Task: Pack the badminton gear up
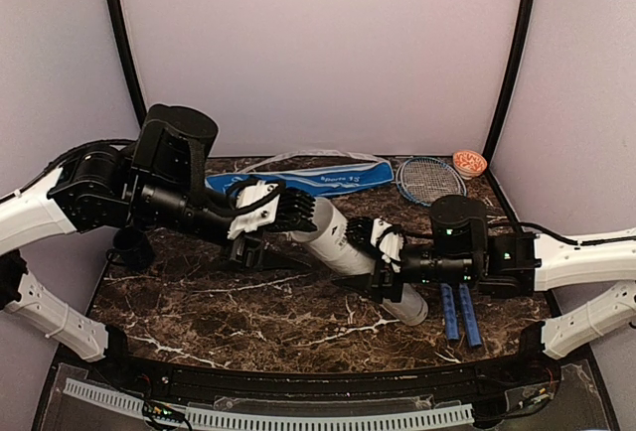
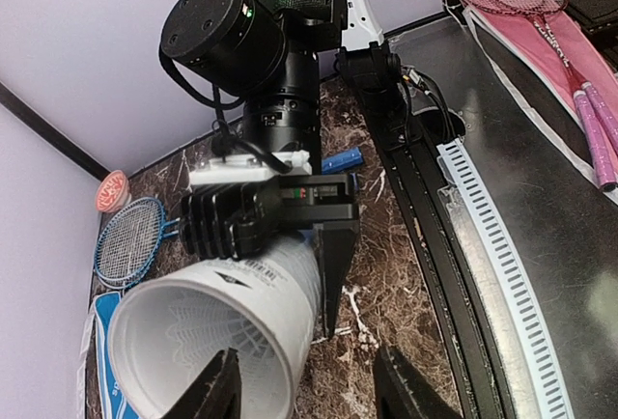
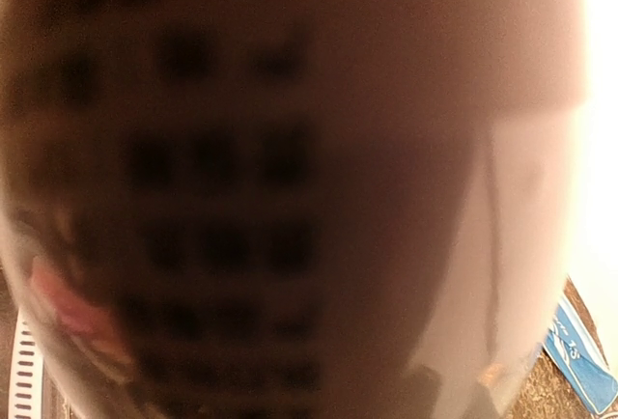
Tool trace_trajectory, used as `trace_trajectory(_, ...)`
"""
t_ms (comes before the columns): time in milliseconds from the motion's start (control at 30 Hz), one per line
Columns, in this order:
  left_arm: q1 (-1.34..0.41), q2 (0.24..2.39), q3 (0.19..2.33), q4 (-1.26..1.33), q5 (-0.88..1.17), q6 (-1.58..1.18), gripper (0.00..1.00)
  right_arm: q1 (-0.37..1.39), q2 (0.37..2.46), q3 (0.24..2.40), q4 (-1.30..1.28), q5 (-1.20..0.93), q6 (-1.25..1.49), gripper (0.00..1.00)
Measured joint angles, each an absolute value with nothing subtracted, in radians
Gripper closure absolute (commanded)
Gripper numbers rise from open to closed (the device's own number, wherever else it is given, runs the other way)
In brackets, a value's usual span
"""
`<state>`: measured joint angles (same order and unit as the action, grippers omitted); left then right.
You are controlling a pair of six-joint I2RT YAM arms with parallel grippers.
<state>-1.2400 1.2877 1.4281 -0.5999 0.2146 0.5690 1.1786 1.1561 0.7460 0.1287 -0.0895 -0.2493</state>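
While the right gripper (image 1: 390, 270) has its jaws clamped round the middle of the white tube (image 1: 343, 250), the tube sits slanted across the marble table (image 1: 248, 317), open mouth pointing at the left gripper (image 2: 307, 366). Left one's about half open and holding nothing, with one finger (image 2: 220, 390) right in front of the mouth. You can spot a shuttlecock (image 2: 208, 327) down inside. Rackets (image 1: 427, 181) lie off to the right, blue cover (image 1: 308, 182) along the back, orange bowl (image 1: 469, 162) in the far right corner.
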Motion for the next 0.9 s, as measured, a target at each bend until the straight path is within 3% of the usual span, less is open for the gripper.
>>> trace_trajectory(200,-1.244,1.290,1.429,-0.600,0.201,0.569,0.51,1.177,1.165,0.755,0.122,-0.092,-0.249,0.49)
trace_trajectory(633,-1.224,1.154,1.278,-0.458,0.083,0.491,0.32,1.177,1.165,0.757,0.135,-0.063,-0.202,0.48)
trace_trajectory(900,-1.032,1.013,1.201,-0.348,-0.027,0.319,0.28,1.114,1.165,0.765,0.189,-0.064,-0.039,0.45)
